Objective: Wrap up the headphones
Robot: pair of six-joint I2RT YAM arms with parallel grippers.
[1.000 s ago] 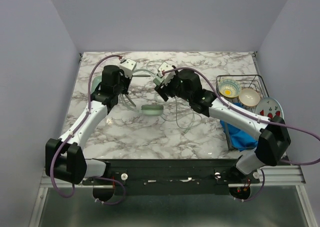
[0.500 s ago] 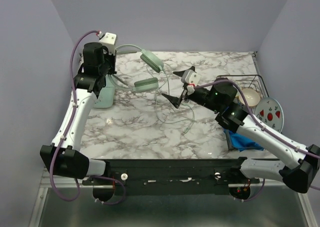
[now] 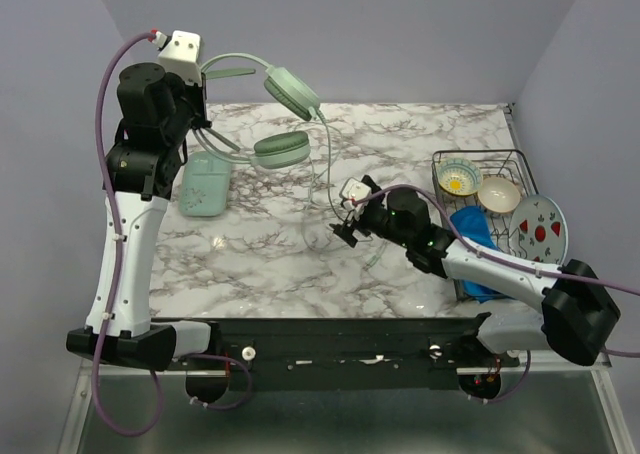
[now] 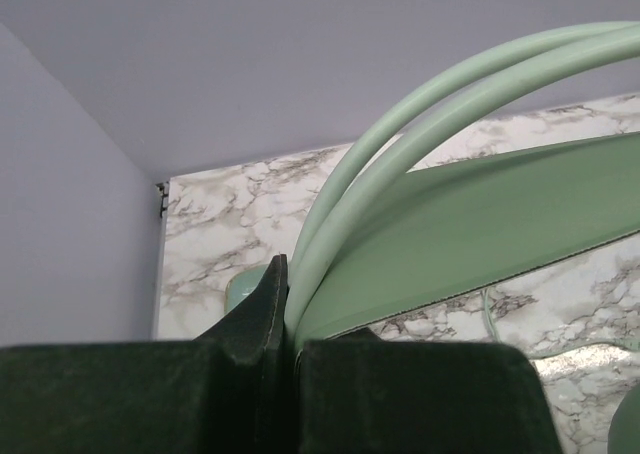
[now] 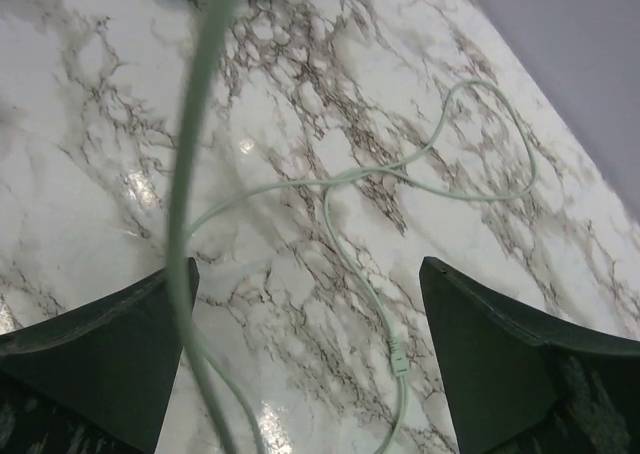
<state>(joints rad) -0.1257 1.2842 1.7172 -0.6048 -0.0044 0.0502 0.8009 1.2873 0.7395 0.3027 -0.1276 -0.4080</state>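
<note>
The headphones (image 3: 281, 149) are pale mint green all over, with a smooth, matte plastic look. They have two round, flattish ear cups (image 3: 291, 92) and a headband (image 4: 420, 124) of twin slim tubes arching over a broad flat inner strap. They hang in the air above the table (image 3: 260, 264), out to the right of the left gripper (image 3: 200, 124). Its jaws are pinched tight on the headband's tubes, which the wrist view shows curving up from between the black fingertips. One cup sits higher and farther from that gripper, the other lower and nearer.

A thin, round cable (image 5: 188, 194) of the same green drops from the upper cup toward the right gripper (image 3: 345, 214), which stands with jaws spread wide and nothing in its hold. In its wrist view a blurred strand passes between the jaws, close by one finger — whether it touches I cannot tell. Beyond the fingertips the rest lies in loose loops on glossy white marble veined in grey, ending in a small plug (image 5: 398, 359). Beneath the left gripper a flat mint-green case (image 3: 203, 186) with rounded corners lies on the table.
</note>
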